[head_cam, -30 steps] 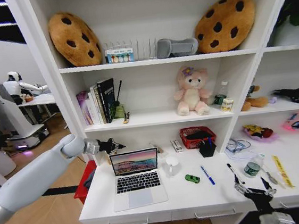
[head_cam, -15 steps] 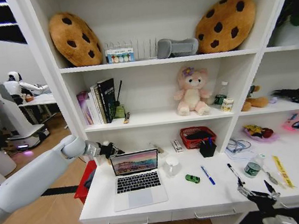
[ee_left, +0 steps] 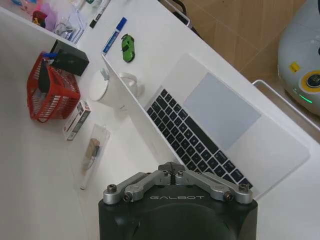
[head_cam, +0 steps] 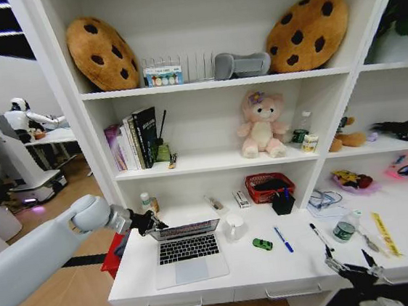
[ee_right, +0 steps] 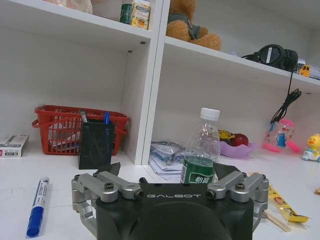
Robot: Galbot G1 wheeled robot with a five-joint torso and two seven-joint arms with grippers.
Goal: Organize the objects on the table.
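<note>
While the silver laptop (head_cam: 187, 251) lies near the left end of the long white worktop (head_cam: 253, 268), its lid is seen tilted only partly forward, still about upright behind the black keyboard, the screen edge being met at its left corner by the left end effector (head_cam: 153, 225). In the left wrist view the fingers of that end effector (ee_left: 172, 169) are drawn together at the lid's rim; whether the rim is actually pinched cannot be told. Just right of the laptop a white mug (head_cam: 234, 226) stands, and beyond it a tiny green toy car (head_cam: 262, 244) and a blue pen (head_cam: 284, 239) lie on the bare surface. Further right of the laptop a black pen (head_cam: 321, 236) and a small clear bottle with a green label (head_cam: 343, 229) are found. A red mesh basket (head_cam: 269, 186) and a black pen holder (head_cam: 283, 203) sit behind the car. At the worktop's front edge, well right of the laptop, the right end effector (head_cam: 355, 267) is held low with its fingers spread apart, nothing being gripped
</note>
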